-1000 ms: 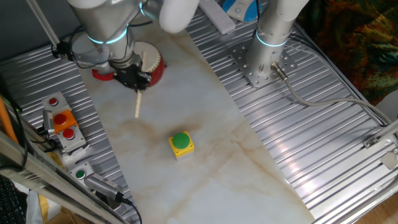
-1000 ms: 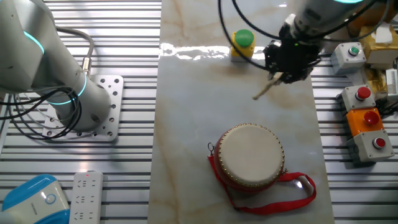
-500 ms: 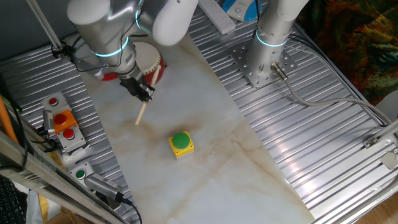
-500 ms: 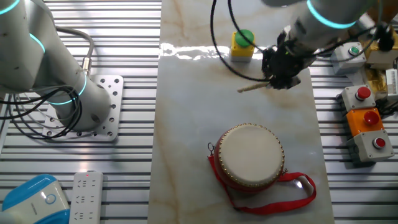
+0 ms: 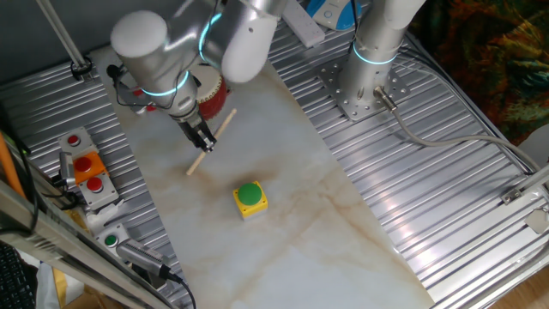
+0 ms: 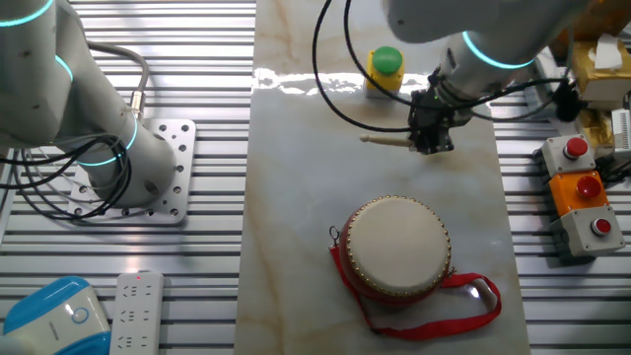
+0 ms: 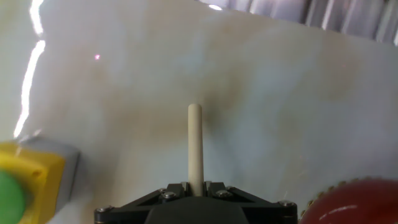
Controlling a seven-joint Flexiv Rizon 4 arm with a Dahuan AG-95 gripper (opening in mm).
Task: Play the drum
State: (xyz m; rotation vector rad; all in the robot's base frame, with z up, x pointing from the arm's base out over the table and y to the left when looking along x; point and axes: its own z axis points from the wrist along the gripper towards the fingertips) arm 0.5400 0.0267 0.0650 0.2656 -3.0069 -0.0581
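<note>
I see the gripper [image 6: 432,141] pinching a stick [image 7: 195,148]; hand view puts the drum [image 7: 351,202] lower right, button box [image 7: 28,180] left. Fixed view shows the drum [image 6: 396,247] whole.

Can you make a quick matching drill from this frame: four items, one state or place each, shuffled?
Items:
1. drum
2. wooden stick
3. yellow box with green button
4. gripper

States or places:
A. held near the middle, both ends sticking out over the marble
B. near the far edge of the marble in the other fixed view, beyond the gripper
C. shut on the stick, between the drum and the box
D. resting on the marble with a red strap loop lying beside it

Pairs: 1-D, 2-A, 3-B, 4-C
</note>
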